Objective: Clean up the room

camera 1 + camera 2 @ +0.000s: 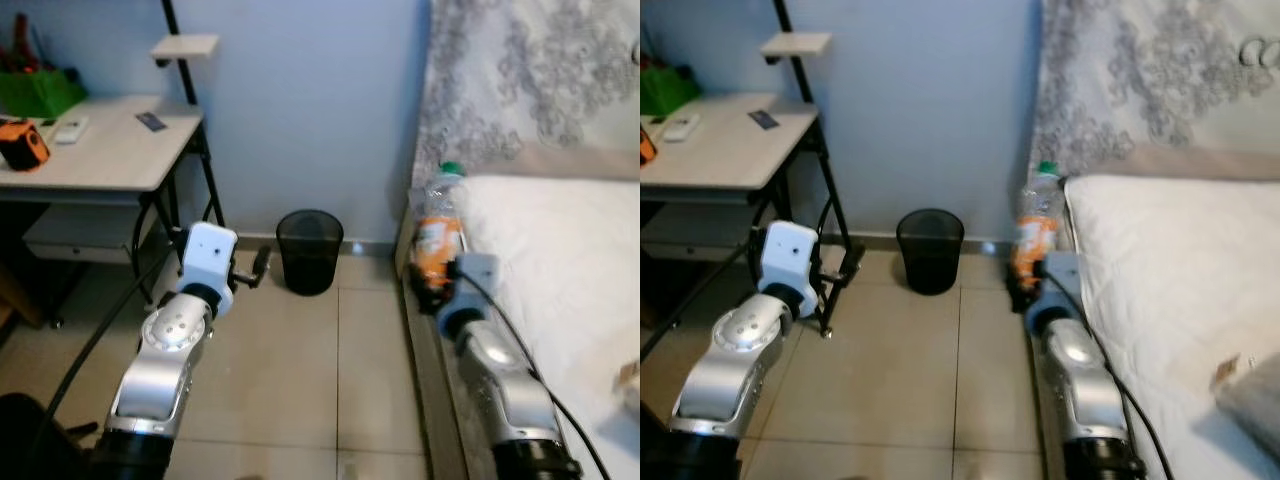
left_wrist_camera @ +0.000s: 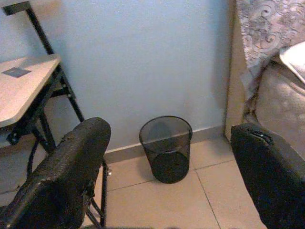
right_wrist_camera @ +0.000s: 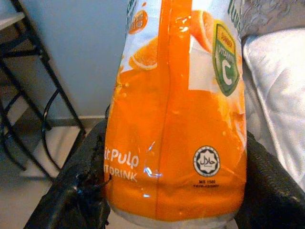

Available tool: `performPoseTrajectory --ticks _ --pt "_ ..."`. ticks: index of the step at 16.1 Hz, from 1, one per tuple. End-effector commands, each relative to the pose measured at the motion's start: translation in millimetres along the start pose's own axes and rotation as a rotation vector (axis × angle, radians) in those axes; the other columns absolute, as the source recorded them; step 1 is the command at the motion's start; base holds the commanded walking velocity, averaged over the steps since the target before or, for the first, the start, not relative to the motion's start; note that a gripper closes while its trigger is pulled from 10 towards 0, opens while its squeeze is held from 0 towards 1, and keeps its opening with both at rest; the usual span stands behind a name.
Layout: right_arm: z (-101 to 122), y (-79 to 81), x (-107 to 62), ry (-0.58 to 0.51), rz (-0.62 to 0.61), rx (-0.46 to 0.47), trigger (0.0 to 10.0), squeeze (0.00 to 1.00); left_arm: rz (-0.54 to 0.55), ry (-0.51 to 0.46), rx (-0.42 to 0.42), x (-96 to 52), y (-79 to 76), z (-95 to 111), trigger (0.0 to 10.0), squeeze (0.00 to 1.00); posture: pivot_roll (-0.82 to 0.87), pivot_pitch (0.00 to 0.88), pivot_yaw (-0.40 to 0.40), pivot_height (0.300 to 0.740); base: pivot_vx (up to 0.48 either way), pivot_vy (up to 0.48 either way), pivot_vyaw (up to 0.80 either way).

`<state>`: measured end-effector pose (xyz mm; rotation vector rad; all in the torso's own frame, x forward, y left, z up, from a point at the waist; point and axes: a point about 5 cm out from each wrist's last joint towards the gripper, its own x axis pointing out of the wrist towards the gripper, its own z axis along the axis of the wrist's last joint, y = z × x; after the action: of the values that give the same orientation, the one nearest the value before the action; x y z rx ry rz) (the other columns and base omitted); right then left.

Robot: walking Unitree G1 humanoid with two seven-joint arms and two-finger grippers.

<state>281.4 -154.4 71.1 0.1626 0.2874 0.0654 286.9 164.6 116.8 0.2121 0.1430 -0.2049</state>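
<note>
Beside quilted bed [image 1: 560, 250], right gripper [image 1: 437, 290] clasping crinkly orange-labelled bottle [image 1: 437, 232]

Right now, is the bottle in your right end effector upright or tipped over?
Upright. The bottle stands with its green cap on top, and the right end effector grips it low on the orange label, beside the bed.

Silver arms, white wrist housing [image 1: 210, 255], black cables, seemingly textured black tool fingers [image 2: 62, 176].

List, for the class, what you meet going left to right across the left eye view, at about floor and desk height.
Desk → left gripper → black mesh bin → orange drink bottle held in the right gripper → bed.
</note>
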Motion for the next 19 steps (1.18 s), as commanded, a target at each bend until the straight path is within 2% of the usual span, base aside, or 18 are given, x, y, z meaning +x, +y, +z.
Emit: performPoseTrajectory --ticks 1,19 --pt "3.9 13.2 2.7 -0.013 0.041 0.002 10.0 0.00 0.028 0.002 0.015 -2.0 9.2 0.5 10.0 0.00 0.03 0.000 -0.006 0.740 0.262 0.000 0.00" --pt "0.3 12.7 3.7 0.009 0.033 0.004 10.0 0.00 0.015 0.006 0.029 -1.6 8.5 -0.6 10.0 0.00 0.03 0.000 -0.004 0.740 0.272 0.000 0.00"
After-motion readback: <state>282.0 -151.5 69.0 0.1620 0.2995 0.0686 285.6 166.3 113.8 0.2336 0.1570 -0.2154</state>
